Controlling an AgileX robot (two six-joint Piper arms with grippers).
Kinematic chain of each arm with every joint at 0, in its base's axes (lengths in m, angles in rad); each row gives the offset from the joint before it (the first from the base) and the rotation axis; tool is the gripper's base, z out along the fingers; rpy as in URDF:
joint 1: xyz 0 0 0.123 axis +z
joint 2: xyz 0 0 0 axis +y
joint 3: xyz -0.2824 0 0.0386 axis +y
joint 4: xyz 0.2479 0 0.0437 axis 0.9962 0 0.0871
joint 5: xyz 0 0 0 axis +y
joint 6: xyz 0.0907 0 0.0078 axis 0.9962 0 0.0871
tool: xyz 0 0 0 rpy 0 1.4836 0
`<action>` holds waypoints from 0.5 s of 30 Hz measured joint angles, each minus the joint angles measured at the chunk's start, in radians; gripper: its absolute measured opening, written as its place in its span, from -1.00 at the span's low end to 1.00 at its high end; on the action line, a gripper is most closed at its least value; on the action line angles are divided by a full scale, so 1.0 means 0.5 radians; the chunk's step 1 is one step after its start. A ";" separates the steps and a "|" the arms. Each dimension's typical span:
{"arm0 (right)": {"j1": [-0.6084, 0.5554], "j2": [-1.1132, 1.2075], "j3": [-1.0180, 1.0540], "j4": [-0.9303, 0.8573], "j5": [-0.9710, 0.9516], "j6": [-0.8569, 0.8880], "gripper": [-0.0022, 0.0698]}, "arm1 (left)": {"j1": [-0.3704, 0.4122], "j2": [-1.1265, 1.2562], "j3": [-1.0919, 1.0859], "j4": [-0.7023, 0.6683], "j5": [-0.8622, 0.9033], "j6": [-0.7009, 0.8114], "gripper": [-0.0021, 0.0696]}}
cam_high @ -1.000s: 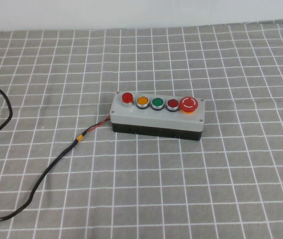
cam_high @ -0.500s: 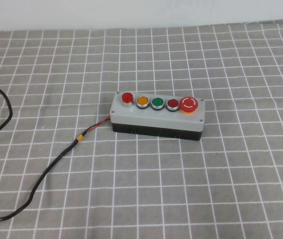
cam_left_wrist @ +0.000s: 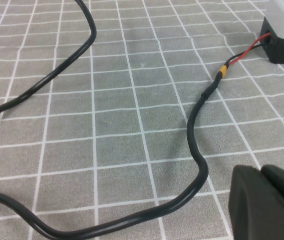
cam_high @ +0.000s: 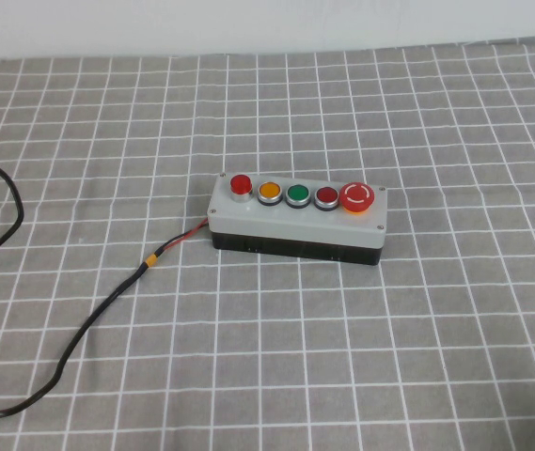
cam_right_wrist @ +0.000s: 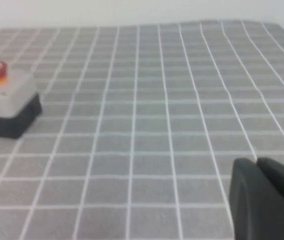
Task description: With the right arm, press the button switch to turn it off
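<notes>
The button switch (cam_high: 240, 184), a small raised red dome with a silver collar, is the leftmost button on the grey five-button box (cam_high: 295, 221) at the table's middle. It looks bright red. Neither arm reaches the box in the high view. My right gripper (cam_right_wrist: 256, 162) is shut and empty, low over the cloth well to the right of the box (cam_right_wrist: 12, 97). From there only the box's mushroom button end shows; the button switch is hidden. My left gripper (cam_left_wrist: 260, 171) is shut and empty, near the cable at the table's front left.
Orange, green and flat dark-red buttons and a big red mushroom stop button (cam_high: 357, 196) follow in the row. A black cable (cam_high: 107, 301) with red wires runs from the box's left end towards the front left and also shows in the left wrist view (cam_left_wrist: 196, 150). A grey checked cloth (cam_high: 417, 357) covers the table.
</notes>
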 joint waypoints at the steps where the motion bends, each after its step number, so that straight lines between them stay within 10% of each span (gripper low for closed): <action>1: -0.013 0.000 0.008 -0.003 0.015 0.000 -0.98 | 0.000 0.000 0.000 0.000 0.000 0.000 -0.95; 15: -0.078 0.000 0.109 0.006 0.057 0.005 -0.98 | 0.000 0.000 0.000 0.000 0.000 0.000 -0.95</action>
